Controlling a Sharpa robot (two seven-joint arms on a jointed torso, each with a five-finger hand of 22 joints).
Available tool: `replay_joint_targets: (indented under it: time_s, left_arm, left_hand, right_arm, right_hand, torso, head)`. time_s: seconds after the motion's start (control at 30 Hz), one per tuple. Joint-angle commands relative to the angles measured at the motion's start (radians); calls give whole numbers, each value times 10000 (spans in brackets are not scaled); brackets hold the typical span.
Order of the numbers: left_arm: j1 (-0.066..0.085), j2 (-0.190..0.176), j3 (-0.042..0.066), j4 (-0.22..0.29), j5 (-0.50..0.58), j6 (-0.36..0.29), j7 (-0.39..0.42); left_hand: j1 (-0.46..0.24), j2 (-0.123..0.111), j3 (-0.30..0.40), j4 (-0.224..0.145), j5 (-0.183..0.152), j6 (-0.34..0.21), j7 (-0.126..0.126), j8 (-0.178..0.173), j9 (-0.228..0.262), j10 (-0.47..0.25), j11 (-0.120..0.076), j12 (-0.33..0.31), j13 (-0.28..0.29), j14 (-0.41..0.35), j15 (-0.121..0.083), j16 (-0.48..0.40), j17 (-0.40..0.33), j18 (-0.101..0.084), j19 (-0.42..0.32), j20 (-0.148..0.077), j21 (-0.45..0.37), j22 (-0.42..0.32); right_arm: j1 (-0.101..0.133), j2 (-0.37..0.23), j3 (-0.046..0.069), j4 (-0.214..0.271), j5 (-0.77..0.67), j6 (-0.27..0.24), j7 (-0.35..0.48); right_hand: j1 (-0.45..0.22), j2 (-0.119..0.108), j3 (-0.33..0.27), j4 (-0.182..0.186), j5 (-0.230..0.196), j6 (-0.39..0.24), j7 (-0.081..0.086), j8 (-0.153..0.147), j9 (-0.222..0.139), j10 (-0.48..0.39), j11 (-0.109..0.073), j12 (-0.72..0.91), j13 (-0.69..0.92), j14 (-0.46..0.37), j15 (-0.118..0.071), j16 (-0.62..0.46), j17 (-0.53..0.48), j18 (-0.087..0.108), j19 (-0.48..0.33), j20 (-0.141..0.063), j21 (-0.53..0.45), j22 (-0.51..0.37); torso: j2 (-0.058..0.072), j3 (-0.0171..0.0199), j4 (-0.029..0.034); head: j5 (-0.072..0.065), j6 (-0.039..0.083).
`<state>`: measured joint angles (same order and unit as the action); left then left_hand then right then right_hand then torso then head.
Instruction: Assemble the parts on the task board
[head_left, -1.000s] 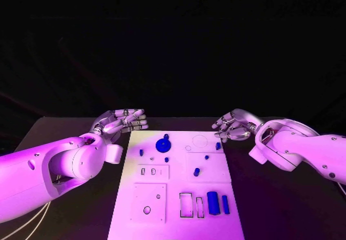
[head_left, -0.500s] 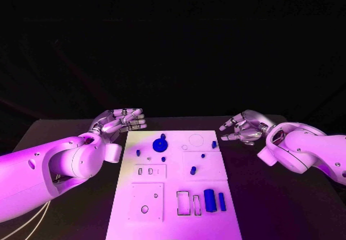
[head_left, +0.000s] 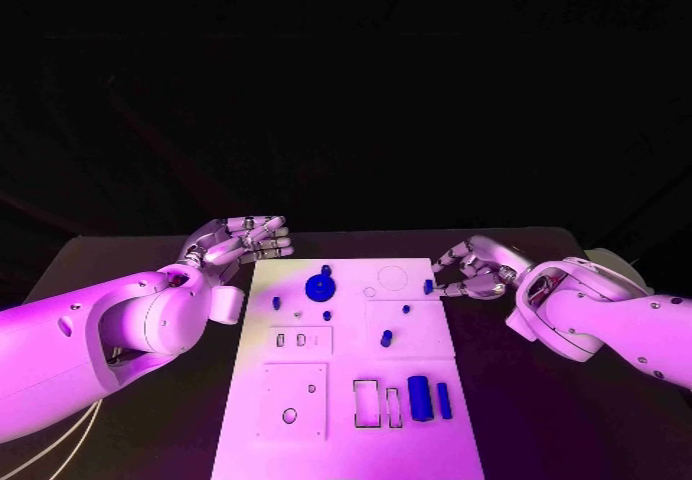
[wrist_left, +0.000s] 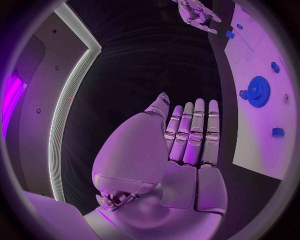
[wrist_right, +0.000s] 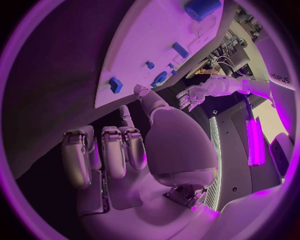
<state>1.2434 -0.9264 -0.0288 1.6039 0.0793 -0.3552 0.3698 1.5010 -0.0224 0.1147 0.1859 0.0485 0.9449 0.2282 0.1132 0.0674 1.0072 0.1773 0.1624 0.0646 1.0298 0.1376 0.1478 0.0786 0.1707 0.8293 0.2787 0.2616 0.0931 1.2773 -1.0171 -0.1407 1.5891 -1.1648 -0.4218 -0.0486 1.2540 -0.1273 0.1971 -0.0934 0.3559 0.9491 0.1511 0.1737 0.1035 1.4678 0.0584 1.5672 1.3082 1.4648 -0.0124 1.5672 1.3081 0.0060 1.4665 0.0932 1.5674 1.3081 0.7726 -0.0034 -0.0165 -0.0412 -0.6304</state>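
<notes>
Black table (head_left: 130, 260), white board (head_left: 353, 350): right hand (head_left: 473, 270) now back in beside small blue peg (head_left: 428, 287), fingers curled, empty; left hand (head_left: 238, 241) flat, open, idle. Pickup likely imminent.

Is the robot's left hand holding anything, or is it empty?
Empty: the left hand has straight fingers beside the white board, nothing in it.
</notes>
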Motion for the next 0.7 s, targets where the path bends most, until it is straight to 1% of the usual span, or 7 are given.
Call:
replay_joint_targets:
  time_s: [0.03, 0.07, 0.17, 0.27, 0.43, 0.57, 0.7]
  left_arm:
    - [-4, 16, 5, 6, 9, 214, 51]
    - [-5, 15, 5, 5, 9, 216, 50]
    - [-9, 9, 5, 3, 9, 224, 49]
    - [-11, -5, 5, 5, 9, 226, 46]
    - [-12, -18, 5, 5, 9, 231, 42]
    - [-13, -37, 5, 4, 9, 233, 36]
    - [-13, -56, 5, -3, 9, 235, 25]
  left_hand:
    - [-24, 82, -62, -16, 4, 81, 23, -32, -13, 61, -12, -41, 6, 97, 7, -32, -14, 134, 69, 8, -62, -9]
    - [-24, 82, -62, -16, 4, 81, 23, -32, -13, 61, -12, -41, 6, 97, 7, -32, -14, 134, 69, 8, -62, -9]
    - [-24, 82, -62, -16, 4, 81, 23, -32, -13, 61, -12, -41, 6, 97, 7, -32, -14, 134, 69, 8, -62, -9]
    - [-24, 82, -62, -16, 4, 81, 23, -32, -13, 61, -12, -41, 6, 97, 7, -32, -14, 134, 69, 8, -62, -9]
    - [-24, 82, -62, -16, 4, 81, 23, -32, -13, 61, -12, -41, 6, 97, 7, -32, -14, 134, 69, 8, -62, -9]
    - [-24, 82, -62, -16, 4, 81, 23, -32, -13, 61, -12, -41, 6, 97, 7, -32, -14, 134, 69, 8, -62, -9]
    - [-24, 82, -62, -16, 4, 81, 23, -32, -13, 61, -12, -41, 6, 97, 7, -32, -14, 134, 69, 8, -62, -9]
  right_arm:
    - [-131, 135, -1, -109, -1354, -236, -299]
    - [-181, 187, -1, -138, -1479, -261, -330]
    - [-295, 317, -1, -203, -1713, -351, -438]
    - [-371, 445, -1, -292, -1847, -479, -577]
    - [-411, 522, 0, -377, -1915, -741, -723]
    - [-422, 549, 2, -420, -1928, -844, -781]
    - [-426, 561, 3, -420, -1903, -908, -801]
  right_hand:
    - [17, 137, -62, 9, -48, -76, -17, -28, -5, 1030, 80, 36, 2626, 1060, 67, 36, 2627, -60, 1043, 44, 34, 2627]
    - [16, 141, -81, 16, -59, -90, -7, -27, -4, 1030, 89, 36, 2626, 1060, 73, 36, 2627, -60, 1043, 48, 34, 2627]
    - [27, 158, -111, 27, -81, -113, 15, -23, -2, 1030, 108, 36, 2626, 1060, 89, 36, 2627, -60, 1043, 60, 34, 2627]
    - [34, 171, -120, 33, -82, -131, 35, -27, -3, 1030, 123, 36, 2626, 1060, 99, 36, 2627, -60, 1043, 68, 34, 2627]
    - [43, 205, -127, 51, -57, -160, 71, -29, -3, 1030, 154, 36, 2626, 1060, 125, 36, 2627, -60, 1043, 88, 34, 2627]
    - [43, 222, -128, 63, -36, -163, 80, -25, -1, 1030, 164, 36, 2626, 1060, 136, 36, 2627, -60, 1043, 98, 34, 2627]
    - [40, 233, -129, 71, -28, -166, 84, -23, 0, 1030, 169, 36, 2626, 1060, 140, 36, 2627, -60, 1043, 102, 34, 2627]
  torso:
    - [-6, -14, 3]
    - [-9, -19, 3]
    - [1, -10, 7]
    - [-1, -24, 2]
    - [-4, -24, 17]
    - [-4, -27, 1]
    - [-5, -22, 2]
  head:
    - [7, -21]
    - [10, -34]
    - [8, -53]
    - [26, -72]
    - [49, -110]
    - [89, -135]
    - [83, -154]
